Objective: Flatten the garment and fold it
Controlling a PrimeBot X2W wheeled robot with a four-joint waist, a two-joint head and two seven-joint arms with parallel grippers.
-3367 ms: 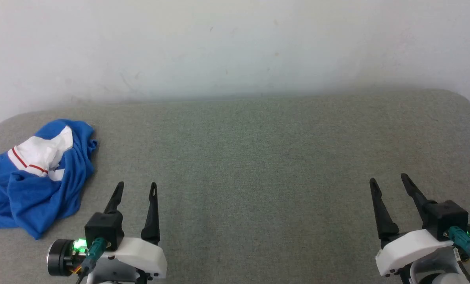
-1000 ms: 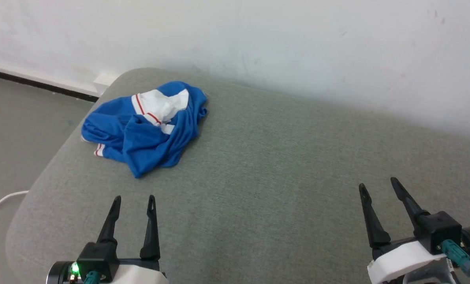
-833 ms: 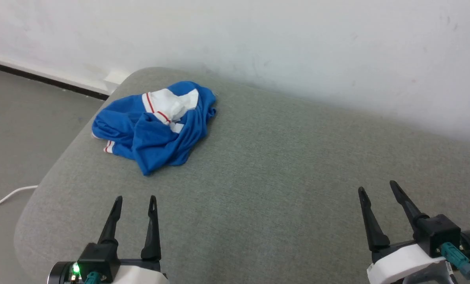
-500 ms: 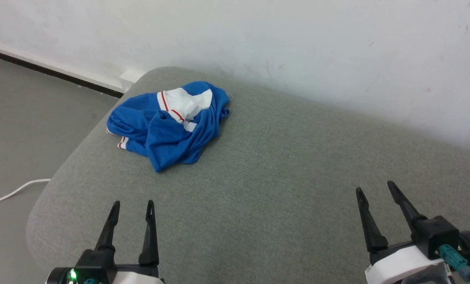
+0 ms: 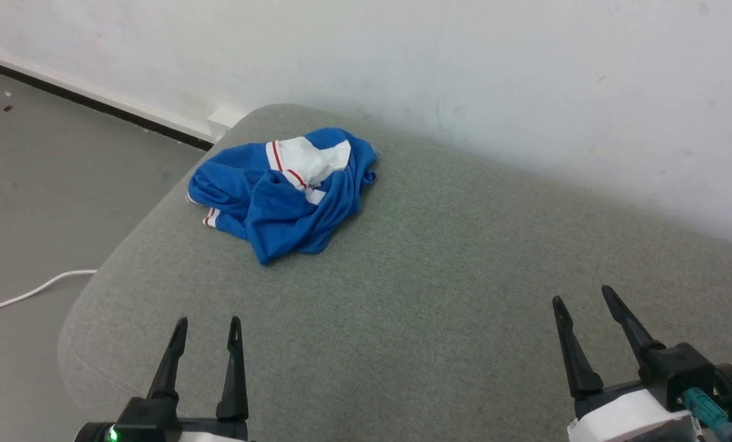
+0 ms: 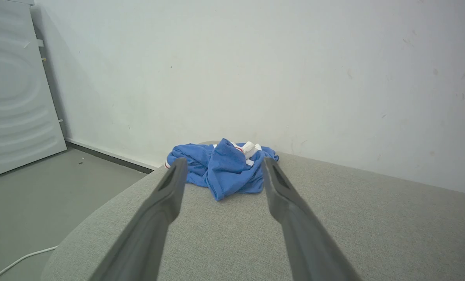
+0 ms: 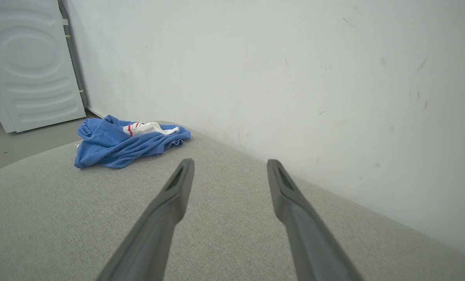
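Lying crumpled in a heap near the rounded corner of the grey fabric-covered tabletop (image 5: pixel 433 276), the garment (image 5: pixel 286 196) sat at about 10 o'clock in the head view, its blue folds wrapped around a white, red-striped patch at its 12 o'clock side. The left end effector (image 5: pixel 209 320) hovered at 7 o'clock, fingers spread wide and holding nothing, with the garment toward its 1 o'clock and well apart. The right end effector (image 5: pixel 581 294) hovered at 4 o'clock, likewise wide open and empty, the garment toward its 10 o'clock. A white wall (image 5: pixel 464 61) ran behind the tabletop, and a white cable (image 5: pixel 28 294) trailed across the floor (image 5: pixel 46 184) at 8 o'clock.
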